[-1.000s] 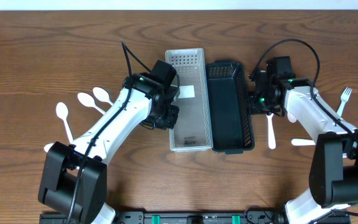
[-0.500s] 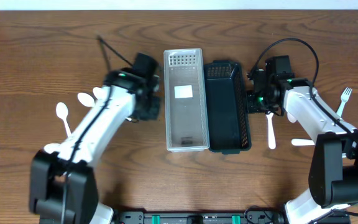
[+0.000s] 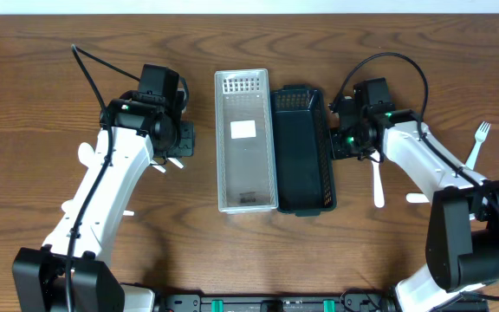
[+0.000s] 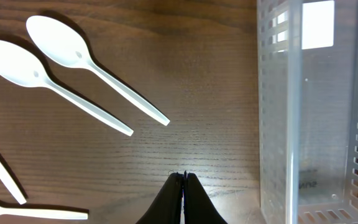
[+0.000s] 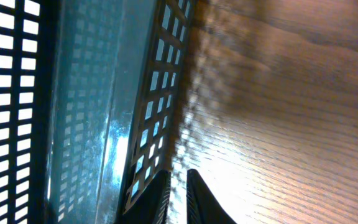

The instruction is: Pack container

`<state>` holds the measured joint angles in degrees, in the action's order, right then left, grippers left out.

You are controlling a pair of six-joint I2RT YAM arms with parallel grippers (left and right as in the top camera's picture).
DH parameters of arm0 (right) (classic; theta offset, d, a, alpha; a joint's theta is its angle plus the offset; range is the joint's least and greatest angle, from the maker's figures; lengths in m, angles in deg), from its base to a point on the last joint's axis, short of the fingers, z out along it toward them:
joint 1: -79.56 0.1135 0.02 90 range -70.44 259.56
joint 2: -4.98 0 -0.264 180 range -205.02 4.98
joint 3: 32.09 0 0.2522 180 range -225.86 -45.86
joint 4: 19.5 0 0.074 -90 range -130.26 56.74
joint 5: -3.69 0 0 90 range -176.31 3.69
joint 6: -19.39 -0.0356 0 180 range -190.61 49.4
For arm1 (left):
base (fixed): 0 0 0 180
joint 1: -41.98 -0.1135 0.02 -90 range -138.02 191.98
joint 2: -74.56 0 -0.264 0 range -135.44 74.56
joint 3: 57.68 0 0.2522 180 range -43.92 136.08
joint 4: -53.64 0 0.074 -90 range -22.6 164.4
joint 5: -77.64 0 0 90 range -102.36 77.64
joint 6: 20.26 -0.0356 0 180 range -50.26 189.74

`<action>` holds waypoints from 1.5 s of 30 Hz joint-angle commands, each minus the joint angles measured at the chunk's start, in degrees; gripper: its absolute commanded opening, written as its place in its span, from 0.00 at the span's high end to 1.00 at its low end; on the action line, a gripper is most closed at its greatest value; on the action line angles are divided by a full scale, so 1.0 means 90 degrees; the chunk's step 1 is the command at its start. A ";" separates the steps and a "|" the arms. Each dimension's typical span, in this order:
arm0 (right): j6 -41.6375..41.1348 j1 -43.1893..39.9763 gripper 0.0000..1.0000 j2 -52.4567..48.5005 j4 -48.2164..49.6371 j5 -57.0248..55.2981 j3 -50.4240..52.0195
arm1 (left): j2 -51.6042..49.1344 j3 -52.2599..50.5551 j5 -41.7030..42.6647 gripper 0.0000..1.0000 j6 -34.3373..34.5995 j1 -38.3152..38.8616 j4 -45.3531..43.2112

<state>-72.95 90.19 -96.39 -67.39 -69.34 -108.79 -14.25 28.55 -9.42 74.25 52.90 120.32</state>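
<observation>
A clear perforated container (image 3: 246,173) lies mid-table with a black mesh basket (image 3: 301,165) touching its right side; both look empty. My left gripper (image 3: 183,139) is shut and empty, left of the clear container (image 4: 316,124), well above bare wood (image 4: 183,177). Two white spoons (image 4: 92,68) lie just ahead of it on the left. My right gripper (image 3: 340,140) is nearly closed and empty, right against the outside of the black basket's right wall (image 5: 148,112), its tips (image 5: 179,177) near the table.
More white spoons (image 3: 85,154) lie on the left, partly under the left arm. A white fork (image 3: 477,141) and two other white utensils (image 3: 377,184) lie on the right. Cables trail from both arms.
Both containers have slid left together. The left arm has swung away from the clear container toward the spoons. The right gripper has followed the black basket's wall leftward.
</observation>
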 commanded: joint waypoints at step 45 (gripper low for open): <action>-0.0804 -0.2625 0.08 -0.1343 -0.1841 -0.2157 -0.1780 | 0.2463 0.0104 -0.0117 0.02 0.0058 -0.0027 0.0238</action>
<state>-80.26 65.97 -106.81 -84.46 -89.75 -125.16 7.93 28.55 -9.79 74.45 52.90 122.25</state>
